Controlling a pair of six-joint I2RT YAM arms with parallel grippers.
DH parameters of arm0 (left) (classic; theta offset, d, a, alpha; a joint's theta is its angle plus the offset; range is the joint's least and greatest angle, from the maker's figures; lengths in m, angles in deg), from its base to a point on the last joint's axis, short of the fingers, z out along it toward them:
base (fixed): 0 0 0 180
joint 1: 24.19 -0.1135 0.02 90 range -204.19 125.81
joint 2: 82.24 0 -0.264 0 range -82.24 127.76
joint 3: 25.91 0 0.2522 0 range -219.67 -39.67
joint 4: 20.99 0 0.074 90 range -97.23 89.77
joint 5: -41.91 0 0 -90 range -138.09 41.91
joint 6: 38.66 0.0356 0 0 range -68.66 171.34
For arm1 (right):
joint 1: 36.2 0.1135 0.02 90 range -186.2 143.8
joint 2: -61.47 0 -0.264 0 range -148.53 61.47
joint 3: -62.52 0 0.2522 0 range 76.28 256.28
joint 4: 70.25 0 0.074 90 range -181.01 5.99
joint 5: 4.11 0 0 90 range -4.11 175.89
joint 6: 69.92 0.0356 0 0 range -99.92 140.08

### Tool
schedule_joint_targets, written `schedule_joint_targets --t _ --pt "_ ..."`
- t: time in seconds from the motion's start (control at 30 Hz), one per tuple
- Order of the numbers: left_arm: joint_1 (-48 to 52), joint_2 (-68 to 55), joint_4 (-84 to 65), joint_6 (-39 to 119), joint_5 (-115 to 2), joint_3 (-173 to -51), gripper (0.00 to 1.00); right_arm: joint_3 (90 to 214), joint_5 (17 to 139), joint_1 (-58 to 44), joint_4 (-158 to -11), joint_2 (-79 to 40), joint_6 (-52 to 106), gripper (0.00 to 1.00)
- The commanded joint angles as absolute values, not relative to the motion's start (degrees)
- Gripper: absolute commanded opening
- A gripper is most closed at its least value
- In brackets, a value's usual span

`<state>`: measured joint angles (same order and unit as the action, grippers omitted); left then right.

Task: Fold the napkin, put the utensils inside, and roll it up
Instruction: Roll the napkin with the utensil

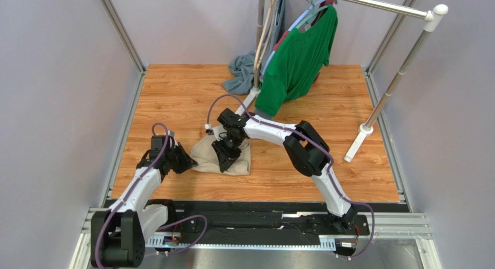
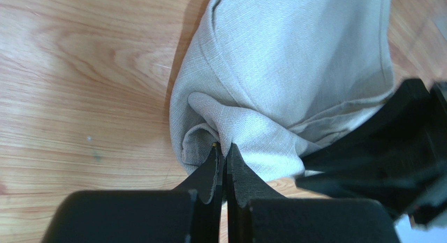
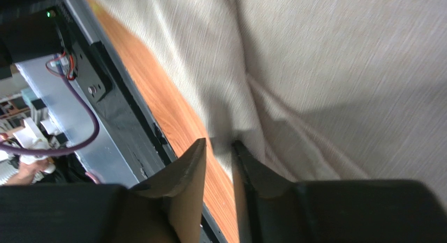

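Beige napkin [image 1: 204,155] lies crumpled on the wooden table [image 1: 174,95], close to its front edge. At the cloth's left end the left gripper [image 2: 224,148] is pinched tight on a bunched fold. Just beyond, the right gripper [image 3: 219,146] stands slightly parted, its tips against a crease.

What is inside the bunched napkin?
Only beige cloth shows. The napkin lies bunched on the table, left gripper shut on its edge, right gripper open over it. No fork is visible; anything within the folds is hidden.
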<state>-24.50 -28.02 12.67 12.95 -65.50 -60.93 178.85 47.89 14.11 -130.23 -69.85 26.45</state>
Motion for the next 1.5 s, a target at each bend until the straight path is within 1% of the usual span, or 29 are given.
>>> schedule_joint_targets --t 0.0,0.1,0.13,0.17,0.2,0.37,0.47,0.63,0.93,1.17,1.47 --pt "-24.63 -22.23 15.36 15.22 -60.84 -66.47 0.0 173.85 48.27 14.08 -124.37 -61.76 22.9 0.37" --pt "-24.63 -19.23 16.06 16.01 -60.49 -68.23 0.0 168.23 49.23 14.69 -120.24 -57.1 20.35 0.45" --pt "-24.63 -18.7 16.06 16.01 -60.57 -68.5 0.0 167.09 50.37 15.39 -119.61 -54.92 20.25 0.46" --pt "-24.63 -18.26 15.97 16.1 -60.57 -68.85 0.0 164.2 51.42 16.0 -117.43 -53.85 17.82 0.47" --pt "-24.63 -17.38 15.97 16.01 -60.66 -69.02 0.0 162.78 52.48 16.62 -116.28 -52.53 16.05 0.5" --pt "-24.71 -14.22 16.32 16.54 -61.62 -70.87 0.0 153.48 61.7 20.4 -105.93 -44.72 12.61 0.55" --pt "-24.71 -12.2 15.71 16.54 -62.59 -71.22 0.0 149.95 65.58 20.93 -100.47 -41.46 10.33 0.56" --pt "-24.8 -10.87 15.44 16.8 -63.03 -71.57 0.0 146.6 71.02 20.93 -98.87 -40.83 7.16 0.56" --pt "-24.8 -10.87 16.06 16.8 -62.95 -72.54 0.0 144.93 71.3 21.02 -97.37 -43.46 5.93 0.56" --pt "-24.89 -11.05 16.32 16.8 -62.94 -73.51 0.0 144.32 70.86 21.28 -98.95 -45.49 6.63 0.54" --pt "-25.07 -10.52 16.76 17.15 -63.03 -75.26 0.0 140.62 76.65 23.04 -97.64 -46.9 9.97 0.52"
